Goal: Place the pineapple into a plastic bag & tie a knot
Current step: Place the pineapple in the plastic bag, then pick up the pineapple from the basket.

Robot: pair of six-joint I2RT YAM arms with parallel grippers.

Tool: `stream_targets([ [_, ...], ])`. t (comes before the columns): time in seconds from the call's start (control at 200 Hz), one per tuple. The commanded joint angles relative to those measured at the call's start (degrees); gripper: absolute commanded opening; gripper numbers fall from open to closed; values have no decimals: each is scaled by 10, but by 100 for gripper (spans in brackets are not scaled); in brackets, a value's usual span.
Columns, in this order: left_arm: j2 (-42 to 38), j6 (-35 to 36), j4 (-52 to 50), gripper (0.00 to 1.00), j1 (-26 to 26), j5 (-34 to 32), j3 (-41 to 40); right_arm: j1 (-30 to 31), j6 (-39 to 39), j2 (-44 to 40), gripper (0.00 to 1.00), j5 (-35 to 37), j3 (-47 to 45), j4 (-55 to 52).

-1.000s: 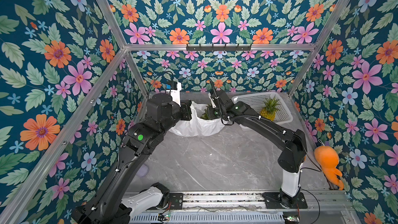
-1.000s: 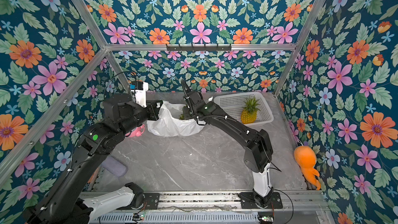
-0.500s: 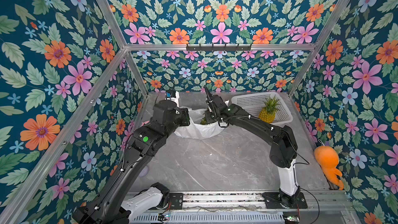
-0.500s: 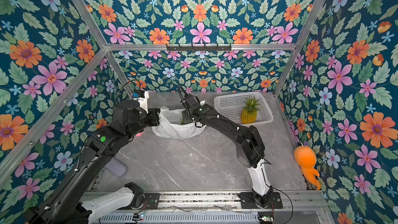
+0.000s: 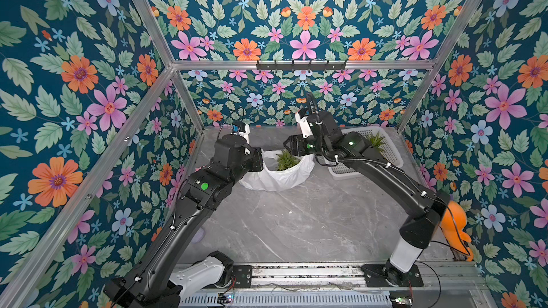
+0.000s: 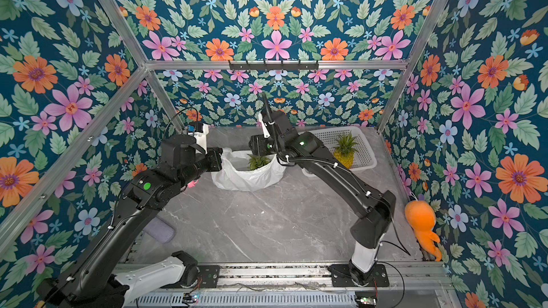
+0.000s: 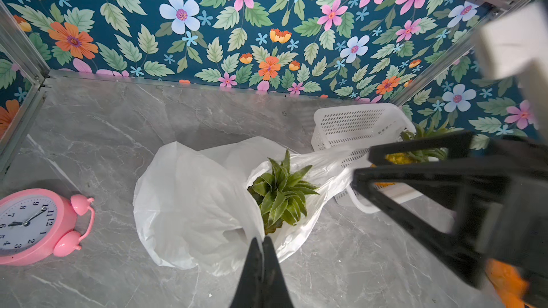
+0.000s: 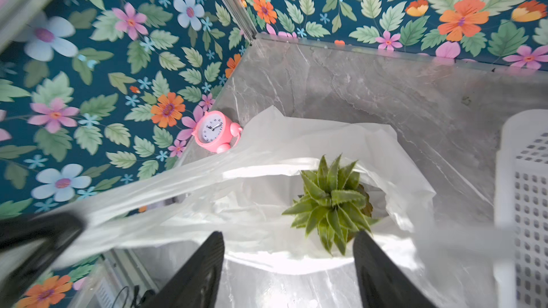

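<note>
**A:** What stands around the work?

**B:** Floral walls [image 5: 74, 84] close in three sides of a grey marble counter [image 5: 296, 226]. The biggest loose thing is a white perforated basket [image 6: 326, 139] in the far right corner, with a second pineapple [image 6: 344, 152] upright inside it. The right arm [image 6: 341, 179] crosses above the basket's near edge and hides part of it. An orange plush toy [image 6: 421, 220] hangs at the right wall. A pink alarm clock [image 7: 32, 226] sits by the left wall, mostly covered by the left arm [image 6: 154, 185] in both top views.

**A:** And the bag?

**B:** The plastic bag [image 5: 275, 179] sits toward the back of the counter, just beside the basket and between the two grippers. Its mouth is open. The pineapple [image 7: 281, 194] stands inside it, green crown poking up.

**A:** How do the grippers stand?

**B:** The left gripper [image 7: 262, 240] is pressed together, pinching the bag's rim on its own side, with the plastic drawn up to it. The right gripper [image 8: 289, 234] is spread wide over the opposite rim, and the crown shows between its fingers. A handle strap trails past one finger; I cannot tell whether it touches.

**A:** Anything to read?

**B:** The black numerals round the clock's dial.
</note>
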Motion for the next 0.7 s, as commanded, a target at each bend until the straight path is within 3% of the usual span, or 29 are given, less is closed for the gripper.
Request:
stream_targets([
  [0.0, -3, 12, 3, 0, 0, 3, 1, -18, 11, -94, 77, 52, -42, 2],
  [0.115, -8, 15, 1, 0, 1, -2, -3, -95, 27, -188, 94, 107, -135, -39],
  [0.28, -10, 19, 4, 0, 2, -2, -6, -230, 18, -239, 99, 136, -226, -97],
  [0.495, -12, 21, 6, 0, 2, -2, -8, -346, -22, -158, 99, 125, -207, -94],
  [0.695, -15, 21, 8, 0, 3, -3, -5, -391, -27, -60, 99, 104, -150, -78],
])
